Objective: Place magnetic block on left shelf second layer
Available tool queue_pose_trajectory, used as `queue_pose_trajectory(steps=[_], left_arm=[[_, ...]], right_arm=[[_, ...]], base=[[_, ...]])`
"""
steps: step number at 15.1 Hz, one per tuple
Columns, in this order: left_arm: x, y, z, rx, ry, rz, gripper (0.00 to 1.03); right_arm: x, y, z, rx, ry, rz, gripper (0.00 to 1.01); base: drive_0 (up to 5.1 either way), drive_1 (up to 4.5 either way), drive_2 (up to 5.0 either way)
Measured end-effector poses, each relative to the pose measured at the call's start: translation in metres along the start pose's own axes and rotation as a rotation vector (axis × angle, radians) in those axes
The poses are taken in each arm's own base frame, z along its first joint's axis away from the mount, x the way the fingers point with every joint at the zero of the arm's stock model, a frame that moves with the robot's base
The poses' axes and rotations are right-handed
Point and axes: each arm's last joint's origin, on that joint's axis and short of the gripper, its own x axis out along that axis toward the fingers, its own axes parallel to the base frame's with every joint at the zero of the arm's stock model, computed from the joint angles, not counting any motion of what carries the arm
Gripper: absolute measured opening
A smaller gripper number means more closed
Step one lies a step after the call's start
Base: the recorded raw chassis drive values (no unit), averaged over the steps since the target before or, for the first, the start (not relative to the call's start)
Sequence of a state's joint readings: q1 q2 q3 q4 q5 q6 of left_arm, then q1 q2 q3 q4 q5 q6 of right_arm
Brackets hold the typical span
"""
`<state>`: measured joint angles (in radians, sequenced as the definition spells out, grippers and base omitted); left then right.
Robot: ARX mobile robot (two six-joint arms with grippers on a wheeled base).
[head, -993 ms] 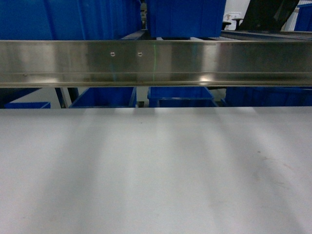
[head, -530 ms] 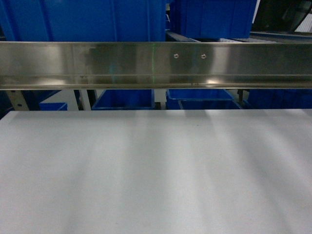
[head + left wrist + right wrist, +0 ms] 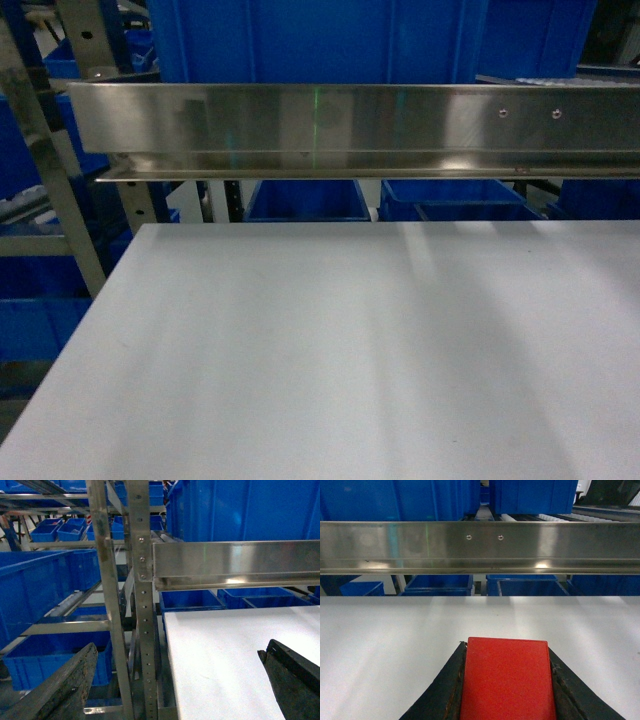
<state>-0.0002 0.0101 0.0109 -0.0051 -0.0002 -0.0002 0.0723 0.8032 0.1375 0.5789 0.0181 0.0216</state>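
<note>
Right wrist view: right fingers (image 3: 507, 690) clamped magnetic block (image 3: 506, 677) at lower centre; steel shelf rail (image 3: 480, 547) above, ahead. Left fingers (image 3: 175, 685) spread, empty, beside shelf upright (image 3: 142, 600).

Red magnetic block (image 3: 506, 679) between right end effector (image 3: 506, 690) fingers

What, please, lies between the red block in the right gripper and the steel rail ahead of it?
Only bare white tabletop, in the right wrist view; nothing stands between the block and the rail.

No readable text, labels or numbers anywhere.
</note>
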Motion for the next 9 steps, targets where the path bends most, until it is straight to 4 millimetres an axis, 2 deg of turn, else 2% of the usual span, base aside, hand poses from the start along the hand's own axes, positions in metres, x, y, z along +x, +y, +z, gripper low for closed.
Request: queue_pose_trajectory(steps=[9], left_arm=[[0.0000,0.0000,0.0000,0.000,0.000,-0.001,0.98]], right_arm=[[0.0001,0.0001,0.0003,0.000,-0.001,0.001,0.33]], base=[[-4.8,1.41,3.5]])
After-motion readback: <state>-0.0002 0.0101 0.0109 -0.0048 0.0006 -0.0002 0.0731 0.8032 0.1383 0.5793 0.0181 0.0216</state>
